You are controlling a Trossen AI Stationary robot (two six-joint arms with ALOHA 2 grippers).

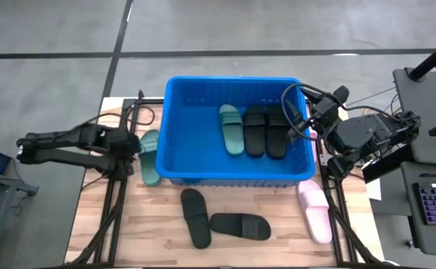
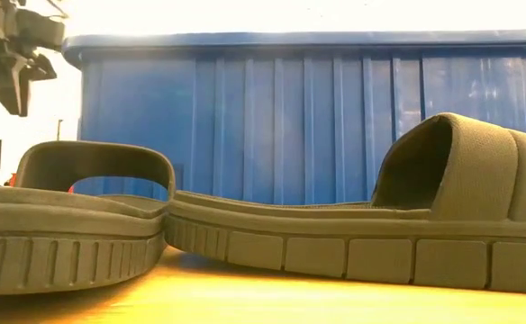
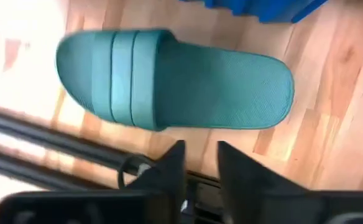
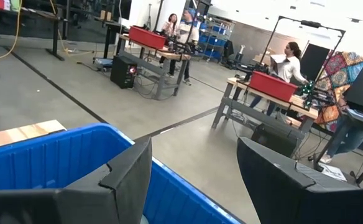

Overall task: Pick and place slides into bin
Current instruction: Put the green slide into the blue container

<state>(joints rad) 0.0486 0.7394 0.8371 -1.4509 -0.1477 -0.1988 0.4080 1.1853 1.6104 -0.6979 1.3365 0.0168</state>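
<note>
The blue bin (image 1: 175, 127) stands mid-table and holds one sage green slide (image 1: 232, 128) and two black slides (image 1: 265, 131). Another green slide (image 3: 169, 81) lies sole-down on the table left of the bin. My left gripper (image 3: 201, 148) hovers above it, pointing down, its fingers a little apart and with nothing between them. Two black slides (image 1: 195, 217) (image 1: 240, 226) lie near the front edge, and a pale pink slide (image 1: 315, 211) lies at the front right. My right gripper (image 4: 194, 165) stands open and level over the bin's right rim (image 4: 169, 186).
The arms' dark frame bars (image 1: 113, 202) run along the table's left and right sides. In the low view the two black slides (image 2: 353, 225) fill the foreground before the bin wall (image 2: 308, 126). People work at tables in the room beyond (image 4: 290, 59).
</note>
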